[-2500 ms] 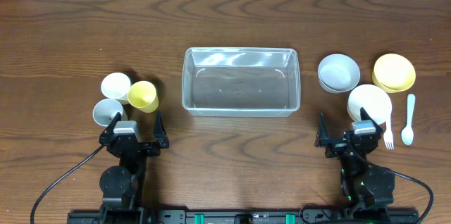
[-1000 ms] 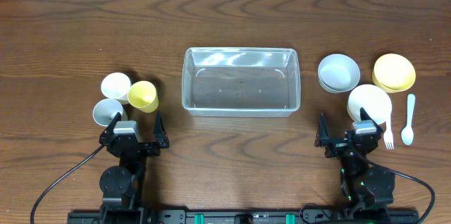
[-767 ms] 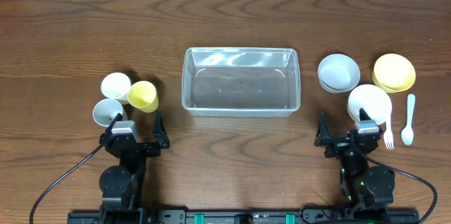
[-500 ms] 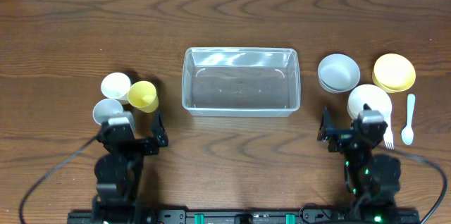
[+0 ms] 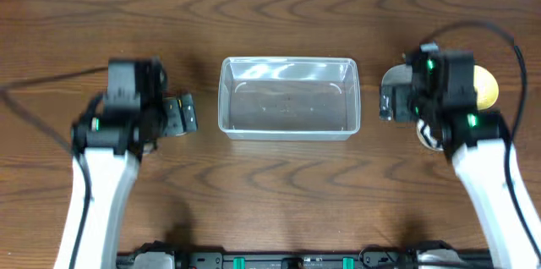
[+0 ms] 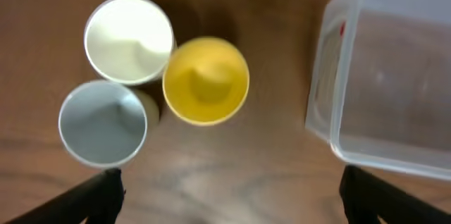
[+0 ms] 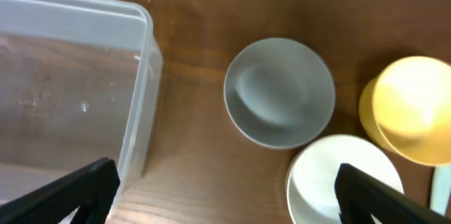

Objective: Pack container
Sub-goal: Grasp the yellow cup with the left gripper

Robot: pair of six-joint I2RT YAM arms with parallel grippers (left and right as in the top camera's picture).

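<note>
The clear rectangular container (image 5: 287,61) stands empty at the table's middle. My left gripper (image 5: 180,115) hovers open and empty above three cups just left of it. In the left wrist view the white cup (image 6: 128,39), the yellow cup (image 6: 206,79) and the grey cup (image 6: 103,122) stand together, with the container's corner (image 6: 331,76) to the right and the open jaws (image 6: 229,203) below. My right gripper (image 5: 389,102) hovers open and empty above the bowls right of the container. The right wrist view shows its open jaws (image 7: 225,196), the container's end (image 7: 144,76), a grey bowl (image 7: 280,91), a white bowl (image 7: 344,182) and a yellow bowl (image 7: 412,108).
Both arms cover most of the cups and bowls in the overhead view; only parts of them show there. Bare wooden table lies behind and in front of the container.
Both arms have lifted from their rest poses at the front edge and swung forward, the left over the cups, the right over the bowls. Nothing on the table has moved.
</note>
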